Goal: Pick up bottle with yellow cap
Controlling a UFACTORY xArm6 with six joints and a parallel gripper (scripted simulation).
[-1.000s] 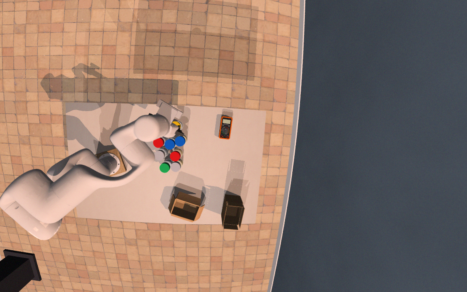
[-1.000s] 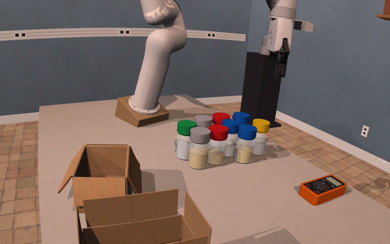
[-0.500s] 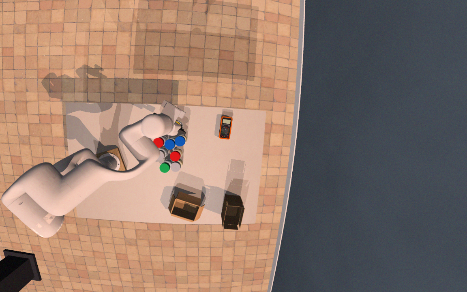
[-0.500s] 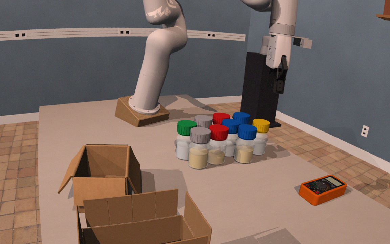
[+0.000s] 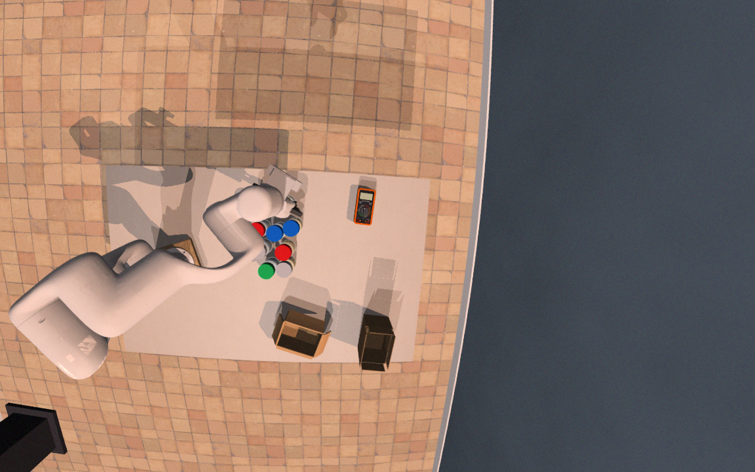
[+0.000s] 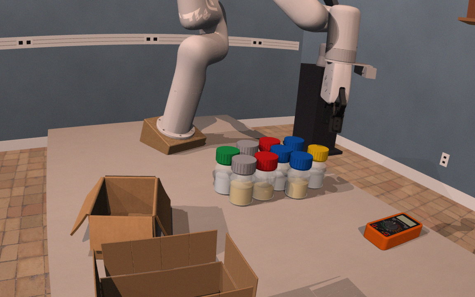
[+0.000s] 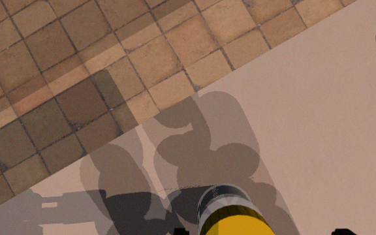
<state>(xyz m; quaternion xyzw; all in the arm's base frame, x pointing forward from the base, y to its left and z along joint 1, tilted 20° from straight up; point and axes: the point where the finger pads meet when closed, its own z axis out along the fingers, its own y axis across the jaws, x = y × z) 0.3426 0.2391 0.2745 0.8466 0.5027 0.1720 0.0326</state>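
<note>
The bottle with the yellow cap point(image 6: 318, 152) point(image 7: 237, 224) stands upright at the right end of a tight cluster of bottles on the table point(image 6: 305, 236) point(image 7: 322, 114). Its nearest neighbours are two blue-capped bottles point(image 6: 300, 160) point(image 6: 293, 142). My gripper point(image 6: 337, 123) point(image 5: 291, 204) is open and empty. It points down and hangs a short way above the yellow cap, slightly towards the far right. In the wrist view the cap sits at the bottom edge between the two dark fingertips. In the overhead view my wrist hides the yellow cap.
The cluster also holds red-capped point(image 6: 266, 160), grey-capped point(image 6: 243, 163) and green-capped point(image 6: 226, 154) point(image 5: 265, 270) bottles. An orange multimeter point(image 6: 392, 229) point(image 5: 364, 205) lies to the right. Two open cardboard boxes point(image 6: 121, 210) point(image 6: 172, 265) stand in front. The table edge runs close behind the yellow-capped bottle.
</note>
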